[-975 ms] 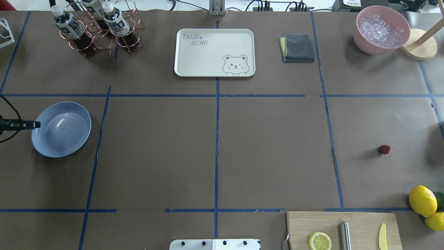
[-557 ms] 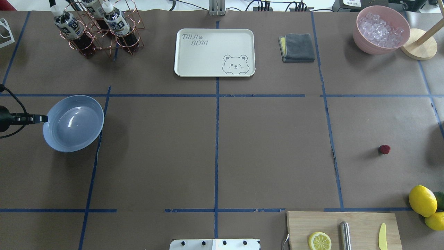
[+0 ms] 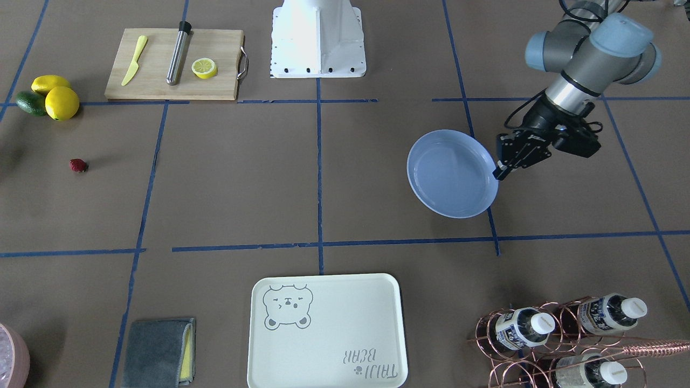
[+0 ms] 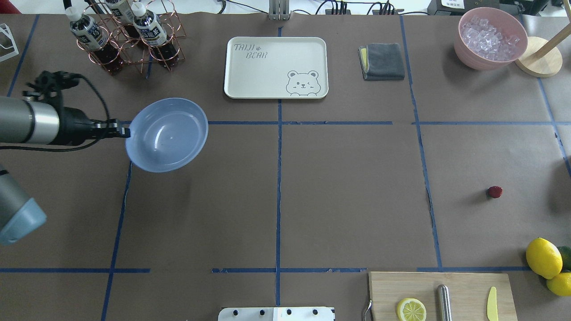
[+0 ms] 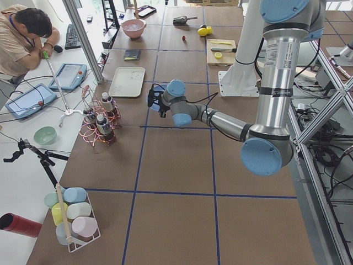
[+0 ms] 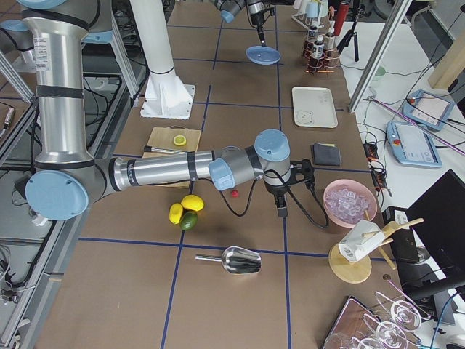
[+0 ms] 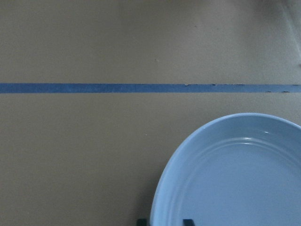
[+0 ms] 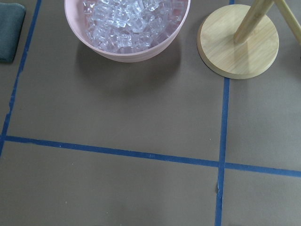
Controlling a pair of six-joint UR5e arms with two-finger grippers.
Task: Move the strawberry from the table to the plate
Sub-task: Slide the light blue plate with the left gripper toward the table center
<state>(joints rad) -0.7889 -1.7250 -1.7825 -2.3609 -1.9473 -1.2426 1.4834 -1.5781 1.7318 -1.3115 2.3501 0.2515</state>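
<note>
**Over the table's left half: plate held by its rim, strawberry far off**

At the left of the overhead view, we see the left gripper (image 4: pixel 121 130) clamped onto the rim of the plate (image 4: pixel 178 147), which appears to hang clear of the table (image 4: pixel 348 200). We judge the step to be bringing the plate within reach of the berry. Done well, it calls for a level carry, a firm bite on the thin rim, and a flat set-down away from the cream tray (image 4: pixel 275 67). We note the plate's smooth, glossy, shallow round form against the matte brown paper. Far right, the strawberry (image 4: pixel 494 192), small, dark red and roundish, lies on the table, well apart from the plate. The right gripper (image 6: pixel 282 212) stands open and empty above the table.
</note>
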